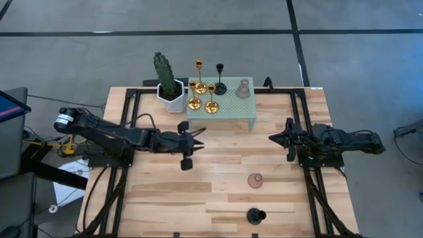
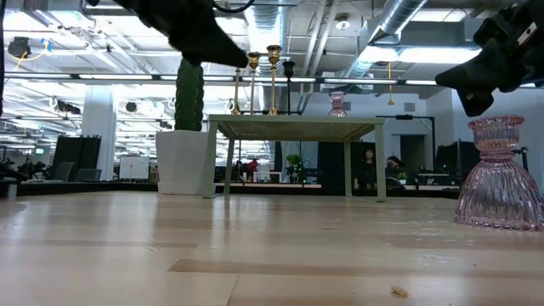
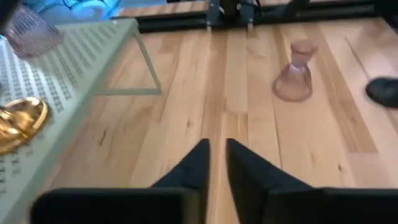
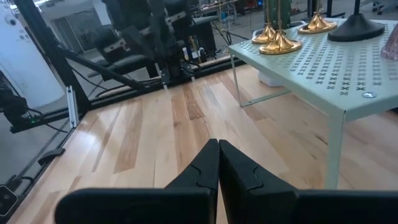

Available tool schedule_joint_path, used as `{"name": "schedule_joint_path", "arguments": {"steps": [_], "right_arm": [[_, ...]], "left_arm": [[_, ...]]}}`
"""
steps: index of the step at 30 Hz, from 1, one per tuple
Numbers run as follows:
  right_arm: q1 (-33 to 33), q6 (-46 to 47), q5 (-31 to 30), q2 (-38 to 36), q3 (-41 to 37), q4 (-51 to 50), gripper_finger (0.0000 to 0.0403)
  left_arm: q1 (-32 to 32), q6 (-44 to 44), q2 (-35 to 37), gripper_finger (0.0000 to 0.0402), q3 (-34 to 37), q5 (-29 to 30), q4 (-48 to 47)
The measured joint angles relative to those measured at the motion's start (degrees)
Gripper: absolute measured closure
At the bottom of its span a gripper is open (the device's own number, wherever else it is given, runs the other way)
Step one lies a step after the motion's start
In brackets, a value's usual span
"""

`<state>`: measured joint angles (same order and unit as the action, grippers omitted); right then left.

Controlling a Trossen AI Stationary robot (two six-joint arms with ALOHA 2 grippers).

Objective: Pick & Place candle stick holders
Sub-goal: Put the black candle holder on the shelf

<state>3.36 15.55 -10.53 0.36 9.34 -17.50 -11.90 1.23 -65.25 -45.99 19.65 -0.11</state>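
No brand, label or readable writing anywhere in view

Left end effector (image 1: 198,137) stretched well above the surface (image 1: 165,198) from the left, hanging just in front of the green perforated stand (image 1: 228,109); fingers (image 3: 193,168) nearly together, a thin gap between the tips, nothing pinched. Right end effector (image 1: 276,138) reaching in from the right edge, well apart from the left one, fingers (image 4: 208,165) pressed together, nothing held

On the stand: three gold candle stick holders (image 1: 198,86) clustered at its left end, a black holder (image 1: 220,86) just beside them, a pinkish glass holder (image 1: 243,89) toward the right end. Green cactus (image 1: 165,73) in a white pot standing on the surface just left of the stand

On the bare wood nearer the front: a second pinkish glass holder (image 1: 254,180) upright, between the two arms, and a second black holder (image 1: 255,215) near the front edge, the two set apart
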Motion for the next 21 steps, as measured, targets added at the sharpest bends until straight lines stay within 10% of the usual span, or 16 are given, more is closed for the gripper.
{"name": "schedule_joint_path", "arguments": {"steps": [12,21], "right_arm": [[0.0,-0.5,-0.06,0.0,0.0,-3.48,0.0403],[0.07,-0.5,-1.56,0.0,0.0,-2.88,0.0403]], "left_arm": [[-4.7,-0.49,13.2,0.0397,11.41,11.69,-1.05],[-4.76,-0.01,23.03,0.0396,24.73,-0.33,12.7]]}}
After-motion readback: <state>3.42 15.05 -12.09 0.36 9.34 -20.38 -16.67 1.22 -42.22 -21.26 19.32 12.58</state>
